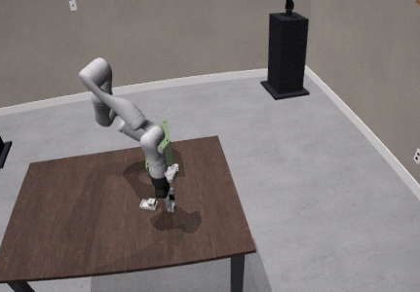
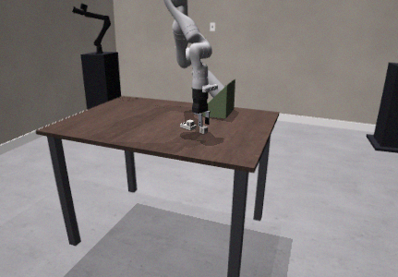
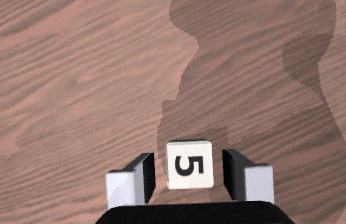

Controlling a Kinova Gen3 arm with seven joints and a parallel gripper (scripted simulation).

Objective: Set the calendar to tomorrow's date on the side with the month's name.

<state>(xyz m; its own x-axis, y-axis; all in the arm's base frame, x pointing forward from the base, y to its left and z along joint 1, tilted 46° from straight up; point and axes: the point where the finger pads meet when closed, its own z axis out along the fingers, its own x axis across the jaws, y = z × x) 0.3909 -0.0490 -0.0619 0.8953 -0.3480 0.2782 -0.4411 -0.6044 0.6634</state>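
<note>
The tray (image 1: 143, 206) (image 2: 184, 126) is small and white and lies on the table. One white cube (image 1: 151, 201) (image 2: 190, 123) is in it; its digits are too small to read. A second white cube (image 1: 171, 208) (image 2: 203, 130) (image 3: 189, 173) is on the table beside the tray. Its top face shows a black 5, lying sideways in the wrist view. My gripper (image 1: 170, 202) (image 2: 203, 125) (image 3: 188, 168) is open and points down over this cube. In the wrist view the fingers are on either side of it, with a gap at each side. The month's name cannot be made out.
A green angled block (image 1: 168, 155) (image 2: 227, 103) stands on the table (image 1: 83, 229) (image 2: 129, 129) behind the gripper. The tray is close to the gripper's left in the top and exterior views. The arm's shadow falls around the loose cube.
</note>
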